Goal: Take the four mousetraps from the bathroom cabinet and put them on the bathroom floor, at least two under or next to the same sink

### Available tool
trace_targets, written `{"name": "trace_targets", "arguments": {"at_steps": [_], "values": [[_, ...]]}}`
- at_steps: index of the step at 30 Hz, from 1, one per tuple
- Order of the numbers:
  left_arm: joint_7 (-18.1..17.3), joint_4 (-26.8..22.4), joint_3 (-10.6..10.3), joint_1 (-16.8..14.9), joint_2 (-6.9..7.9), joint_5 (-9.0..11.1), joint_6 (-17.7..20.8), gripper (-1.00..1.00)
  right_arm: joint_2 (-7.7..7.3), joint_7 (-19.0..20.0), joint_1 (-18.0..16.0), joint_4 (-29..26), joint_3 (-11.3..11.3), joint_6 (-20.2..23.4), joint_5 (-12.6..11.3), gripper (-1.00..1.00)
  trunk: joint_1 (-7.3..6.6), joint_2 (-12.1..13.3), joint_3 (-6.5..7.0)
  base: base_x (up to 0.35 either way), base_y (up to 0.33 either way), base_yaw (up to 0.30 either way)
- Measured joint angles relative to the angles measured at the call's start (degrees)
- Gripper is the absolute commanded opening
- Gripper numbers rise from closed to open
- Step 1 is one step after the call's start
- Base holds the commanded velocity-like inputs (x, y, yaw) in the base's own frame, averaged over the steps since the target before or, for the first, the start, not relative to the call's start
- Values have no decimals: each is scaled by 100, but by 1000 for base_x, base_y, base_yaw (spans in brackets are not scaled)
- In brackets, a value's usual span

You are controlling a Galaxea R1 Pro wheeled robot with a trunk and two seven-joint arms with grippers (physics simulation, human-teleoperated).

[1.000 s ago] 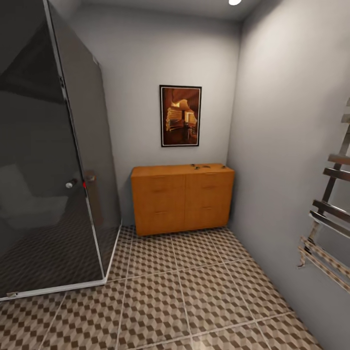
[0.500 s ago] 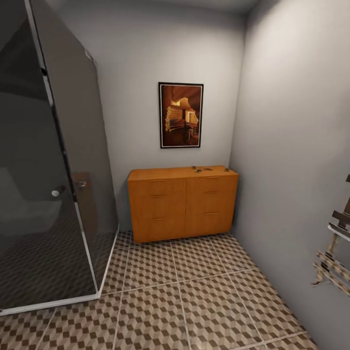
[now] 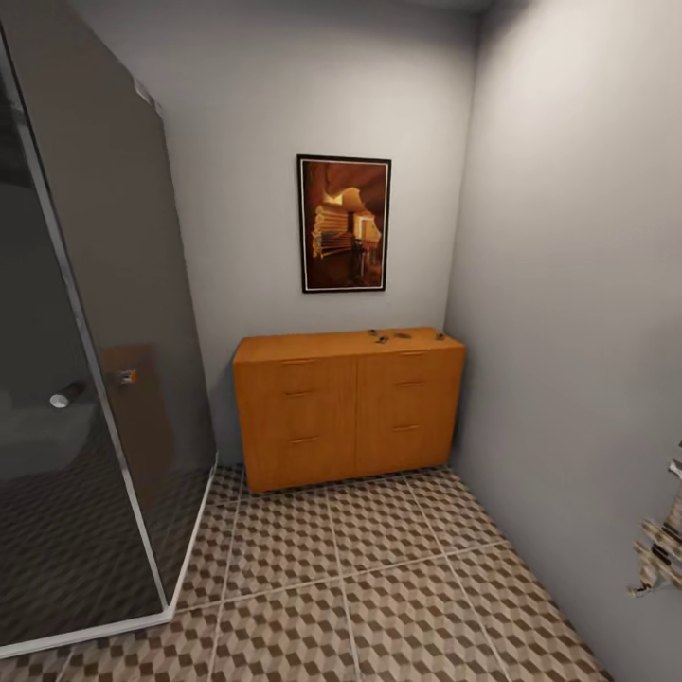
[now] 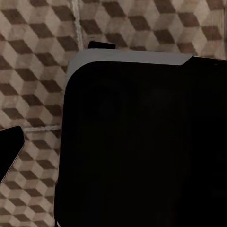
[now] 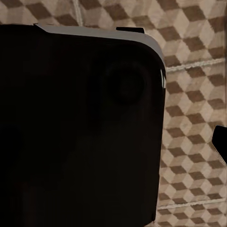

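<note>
Head view: the orange-brown cabinet [image 3: 349, 407] is seen against the back wall, doors shut, with small dark mousetraps [image 3: 390, 336] lying near the right end of its top. Cube-patterned floor [image 3: 379, 587] spreads before it. Whether either gripper is open or closed cannot be told in the wrist views, where dark housing is seen over tiles.

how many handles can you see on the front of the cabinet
6, all on the cabinet front: three stacked on the left half, at top, middle and bottom, and three stacked on the right half, at top, middle and bottom.
</note>
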Motion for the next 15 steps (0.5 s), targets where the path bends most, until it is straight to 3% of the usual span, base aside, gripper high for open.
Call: {"name": "trace_targets", "arguments": {"at_steps": [15], "values": [[1, 1, 0, 0, 0, 3, 0, 100, -2, 0, 0, -2, 0, 15, -21, 100, 0, 0, 2, 322, 0, -9]]}}
